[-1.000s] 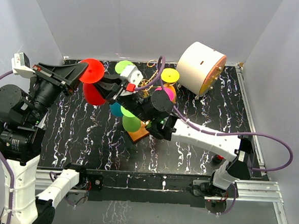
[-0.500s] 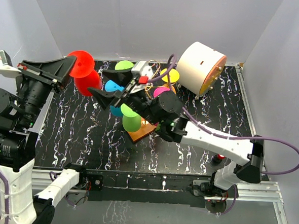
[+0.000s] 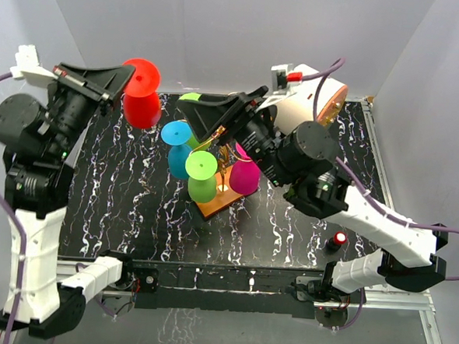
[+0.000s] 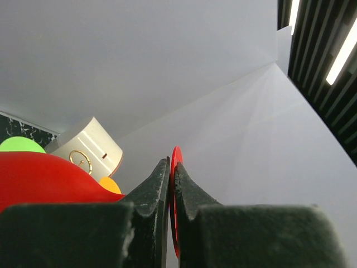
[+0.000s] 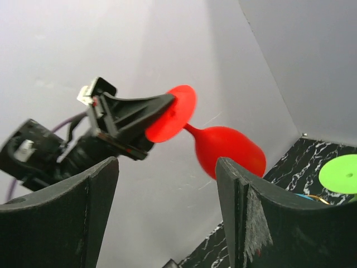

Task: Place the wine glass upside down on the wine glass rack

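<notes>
My left gripper (image 3: 131, 75) is shut on the flat foot of a red wine glass (image 3: 142, 104), held in the air over the table's back left. The foot points up and the bowl hangs lower, tilted. In the left wrist view the closed fingertips (image 4: 162, 173) pinch the red foot (image 4: 177, 159) edge-on. My right gripper (image 3: 206, 128) stands open and empty above the wine glass rack (image 3: 214, 205), facing the red glass (image 5: 230, 149) from a distance. The rack's gold wires carry blue (image 3: 179, 159), green (image 3: 202, 186) and magenta (image 3: 245, 178) glasses upside down.
A large white cylinder (image 3: 310, 97) lies on its side at the back right. A red-lit button (image 3: 336, 241) sits near the right arm's base. White walls close in the black marbled table (image 3: 118, 204) on three sides.
My right gripper opened, let go of the red glass and drew back to the right. The left arm carried the glass up and toward the back left.
</notes>
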Action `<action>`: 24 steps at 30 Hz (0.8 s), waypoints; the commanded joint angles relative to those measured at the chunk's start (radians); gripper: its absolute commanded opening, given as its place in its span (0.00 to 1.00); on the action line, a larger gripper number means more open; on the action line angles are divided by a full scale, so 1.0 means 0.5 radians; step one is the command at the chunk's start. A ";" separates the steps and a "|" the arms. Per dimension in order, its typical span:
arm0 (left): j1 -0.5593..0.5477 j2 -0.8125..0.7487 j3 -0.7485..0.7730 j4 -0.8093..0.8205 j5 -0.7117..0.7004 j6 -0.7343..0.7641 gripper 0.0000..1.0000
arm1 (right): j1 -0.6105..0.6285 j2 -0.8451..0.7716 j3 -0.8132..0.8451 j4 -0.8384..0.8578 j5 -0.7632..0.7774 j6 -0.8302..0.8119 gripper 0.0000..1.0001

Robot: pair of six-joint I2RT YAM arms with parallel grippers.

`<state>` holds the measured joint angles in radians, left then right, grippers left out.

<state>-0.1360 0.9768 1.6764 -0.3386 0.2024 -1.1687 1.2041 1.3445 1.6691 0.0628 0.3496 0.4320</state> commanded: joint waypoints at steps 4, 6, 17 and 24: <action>-0.010 0.282 0.187 0.230 0.217 0.205 0.00 | 0.001 0.084 0.440 -0.621 0.133 0.384 0.67; -0.010 0.341 0.183 0.299 0.270 0.229 0.00 | 0.000 0.050 0.368 -0.608 0.170 0.425 0.67; -0.010 0.814 0.209 0.830 0.602 0.120 0.00 | 0.000 -0.292 -0.161 -0.251 0.068 0.531 0.66; -0.009 1.102 0.380 0.924 0.702 0.054 0.00 | 0.000 -0.465 -0.351 -0.159 0.050 0.574 0.65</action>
<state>-0.1394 1.5070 1.8019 0.0189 0.4801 -1.1053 1.2026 1.1717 1.5166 -0.1249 0.3923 0.7025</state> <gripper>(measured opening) 0.029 0.655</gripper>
